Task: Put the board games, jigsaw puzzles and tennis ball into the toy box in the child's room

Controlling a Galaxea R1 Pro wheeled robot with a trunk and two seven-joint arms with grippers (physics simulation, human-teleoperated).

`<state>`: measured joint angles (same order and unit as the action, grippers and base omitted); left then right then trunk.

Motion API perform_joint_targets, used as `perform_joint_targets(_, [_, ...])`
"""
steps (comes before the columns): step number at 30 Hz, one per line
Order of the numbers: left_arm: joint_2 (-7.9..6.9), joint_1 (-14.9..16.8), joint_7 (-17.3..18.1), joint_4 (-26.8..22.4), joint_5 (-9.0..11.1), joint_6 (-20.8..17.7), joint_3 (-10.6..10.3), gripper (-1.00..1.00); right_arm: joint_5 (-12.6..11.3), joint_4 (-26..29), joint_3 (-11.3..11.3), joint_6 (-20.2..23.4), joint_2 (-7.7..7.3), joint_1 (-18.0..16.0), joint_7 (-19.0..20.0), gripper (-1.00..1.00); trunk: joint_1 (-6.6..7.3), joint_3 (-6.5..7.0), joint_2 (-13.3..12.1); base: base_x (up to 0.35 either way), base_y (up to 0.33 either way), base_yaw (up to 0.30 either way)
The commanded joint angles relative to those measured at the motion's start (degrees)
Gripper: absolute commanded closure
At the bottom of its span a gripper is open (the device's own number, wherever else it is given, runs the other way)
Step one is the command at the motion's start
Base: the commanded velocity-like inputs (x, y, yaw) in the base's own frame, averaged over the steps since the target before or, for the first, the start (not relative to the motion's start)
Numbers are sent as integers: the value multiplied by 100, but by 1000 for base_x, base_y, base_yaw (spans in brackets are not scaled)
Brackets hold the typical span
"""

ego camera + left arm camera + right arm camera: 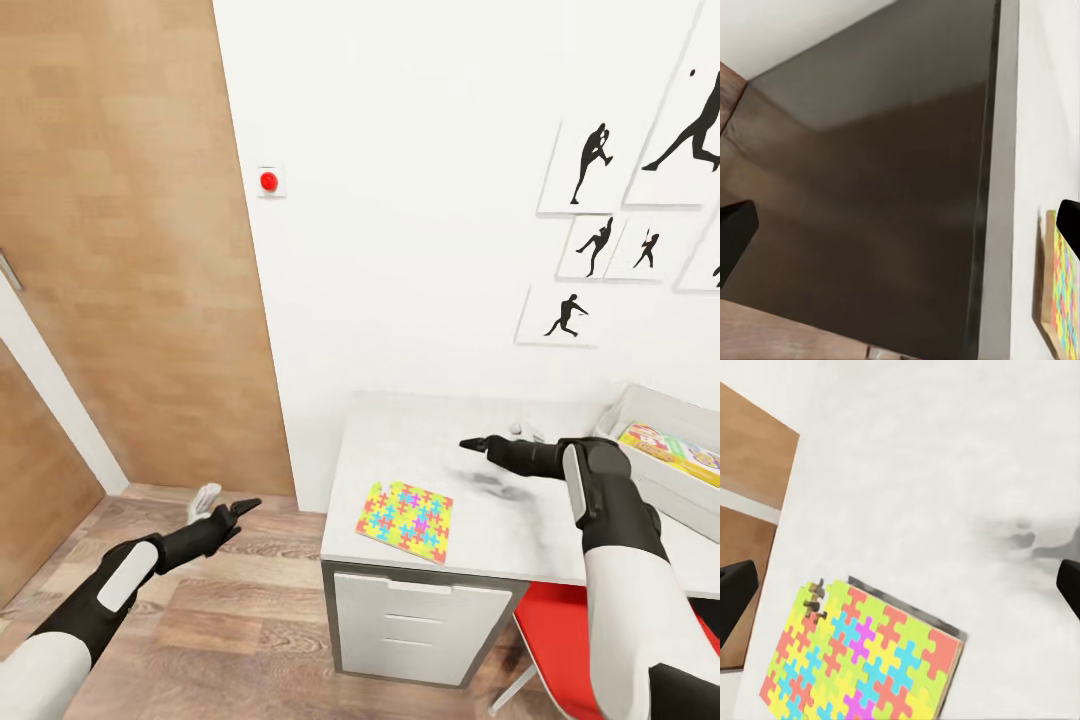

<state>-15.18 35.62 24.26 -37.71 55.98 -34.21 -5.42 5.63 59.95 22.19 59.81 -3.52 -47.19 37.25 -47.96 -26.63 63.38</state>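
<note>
Flat multicoloured jigsaw puzzle square (405, 521) lying near the front-left corner of the pale grey-white table (420, 440), forward-left of and below the right gripper (472, 443), clearly nearer to it than to the left gripper (245, 507) over the floor. Both spread wide, empty.

Table (500, 540) top: matt pale, smooth. Puzzle (405, 521): flat, matt, bright pieces, looks like card. Door (120, 250) & floor (230, 620): wood grain, low sheen. Wall (400, 200): plain matt white.
</note>
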Motion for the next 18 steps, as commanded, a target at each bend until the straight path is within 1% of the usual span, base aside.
perform_joint_targets(1, [12, 3, 17, 23, 34, 7, -13, -100, 57, 1, 13, 19, 4, -5, 55, -100, 0, -6, 4, 0, 0, 0])
perform_joint_targets(3, [42, -9, 45, 47, 54, 47, 0, -100, 54, -5, 24, 19, 6, -3, 55, -100, 0, -6, 4, 0, 0, -23])
perform_joint_targets(6, [63, -22, 62, 63, 70, 74, -8, -100, 47, -14, 39, 19, 8, -6, 48, -100, 0, -6, 4, 8, 14, -159])
perform_joint_targets(10, [72, -27, 64, 68, 57, 83, -19, -100, 42, -30, 45, 19, 12, -8, 39, -100, 0, -6, 4, 95, 165, -253])
perform_joint_targets(13, [75, -37, 68, 69, 55, 87, -23, -100, 35, -336, 80, 19, 5, -40, 28, -100, 0, -6, 4, 152, 238, -280])
perform_joint_targets(14, [76, -41, 70, 70, 57, 88, -25, -100, 27, -597, 172, 19, -16, -59, 25, -100, 0, -6, 4, 177, 259, -288])
perform_joint_targets(15, [76, -42, 72, 70, 57, 88, -26, -100, 23, -711, 237, 19, -19, -69, 24, -100, 0, -6, 4, 185, 263, -290])
perform_joint_targets(16, [76, -43, 81, 70, 57, 89, -25, -100, 24, -896, 351, 19, -20, -92, 22, -100, 0, -6, 4, 196, 270, -292])
perform_joint_targets(18, [76, -45, 111, 70, 56, 89, -24, -100, 33, -1042, 429, 19, -16, -116, 16, -100, 0, -6, 4, 202, 274, -293])
